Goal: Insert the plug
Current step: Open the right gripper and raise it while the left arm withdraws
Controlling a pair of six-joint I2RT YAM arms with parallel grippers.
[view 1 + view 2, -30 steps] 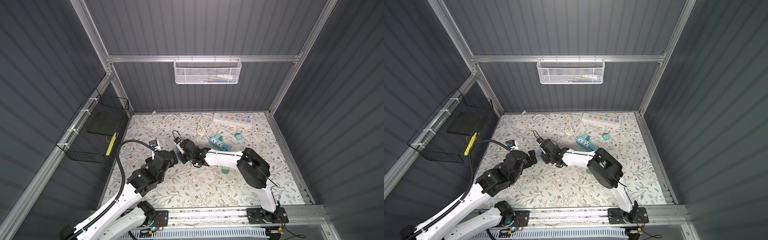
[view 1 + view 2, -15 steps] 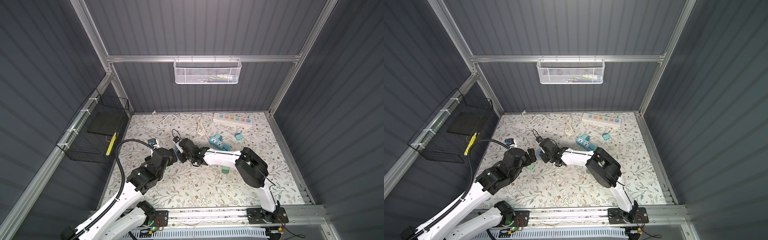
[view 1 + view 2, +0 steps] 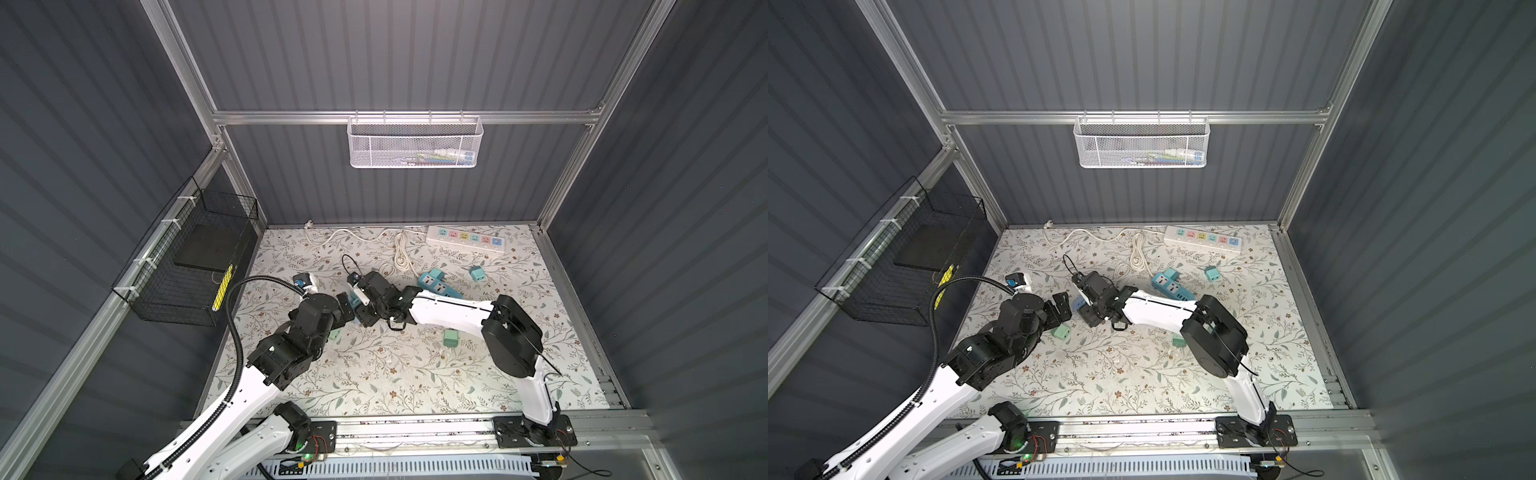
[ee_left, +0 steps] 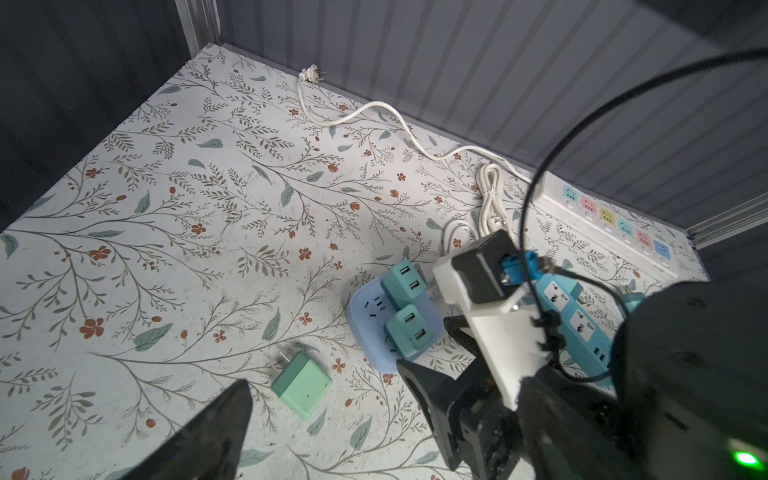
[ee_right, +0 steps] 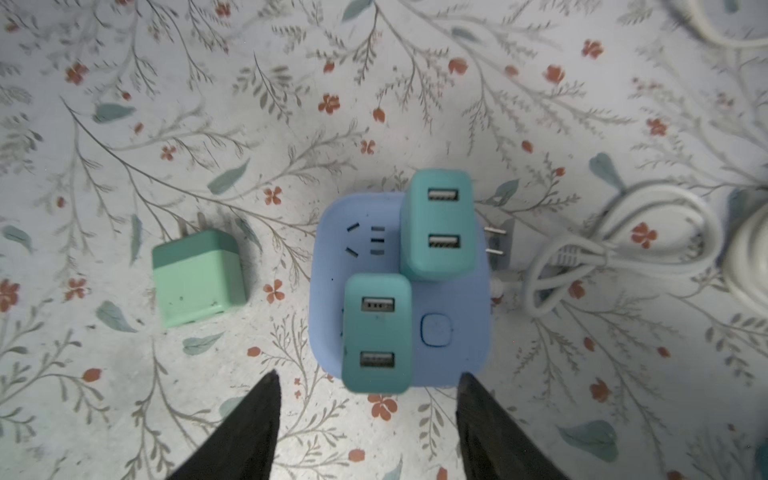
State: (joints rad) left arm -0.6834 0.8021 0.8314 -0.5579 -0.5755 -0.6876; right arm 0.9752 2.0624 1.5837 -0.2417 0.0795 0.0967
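A blue socket block (image 5: 449,357) lies on the floral mat with two teal USB plugs seated in it, one (image 5: 376,336) by my right gripper's fingertips and another (image 5: 436,224) beyond it. My right gripper (image 5: 369,376) hovers over the block, jaws open, and neither fingertip touches the near plug. A loose green plug (image 5: 197,276) lies beside the block. My left gripper (image 3: 343,312) stands wide open and empty just left of the block, with one finger (image 4: 216,428) near the green plug (image 4: 301,384). In both top views the grippers hide most of the block (image 3: 1077,305).
A teal power strip (image 3: 440,284), a white power strip (image 3: 465,239) with its coiled cord (image 3: 401,249), a small teal plug (image 3: 477,273) and another green plug (image 3: 451,337) lie on the mat. A black wire basket (image 3: 195,266) hangs on the left wall.
My right gripper was shut a second ago and has opened, letting go of the teal plug in the block. Both arms have risen slightly.
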